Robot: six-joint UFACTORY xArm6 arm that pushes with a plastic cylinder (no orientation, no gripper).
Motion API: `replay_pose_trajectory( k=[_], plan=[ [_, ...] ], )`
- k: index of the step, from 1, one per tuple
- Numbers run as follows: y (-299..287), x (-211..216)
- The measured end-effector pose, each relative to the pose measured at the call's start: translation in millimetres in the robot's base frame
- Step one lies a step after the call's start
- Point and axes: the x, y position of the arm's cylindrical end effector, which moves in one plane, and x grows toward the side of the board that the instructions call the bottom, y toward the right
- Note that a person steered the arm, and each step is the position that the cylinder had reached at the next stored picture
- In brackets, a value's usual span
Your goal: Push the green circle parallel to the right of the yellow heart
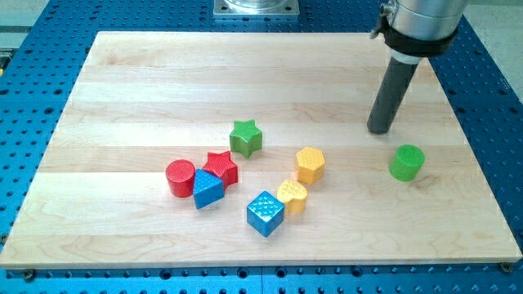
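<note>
At the view's left of the desk point(122, 90) sit a red cylinder point(180, 178), blue triangle point(207, 190) and red star point(221, 167), touching or nearly so. Centre: green star point(245, 137), blue cube point(265, 213), yellow heart point(292, 196), yellow hexagon point(310, 164). Toward the right, my tip point(378, 130) rests just above and left of the green circle point(406, 162), apart from it. No hand is fitted, so there is no open or closed state to report. Judged step: approach. The circle lies right of the heart but higher; the next move likely calls for a push toward the view's bottom. No containers present.
</note>
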Motion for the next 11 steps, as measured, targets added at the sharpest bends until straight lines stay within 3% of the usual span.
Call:
replay_pose_trajectory(
  k=[3,5,6,7,8,9,10,11],
  plan=[
    [8.3,23.7],
    [45.8,103.4],
    [51.9,93.4],
    [19.1,72.9],
    [14.6,94.0],
    [-2.8,87.1],
    [-11.6,114.1],
    [3.9,109.5]
  ],
)
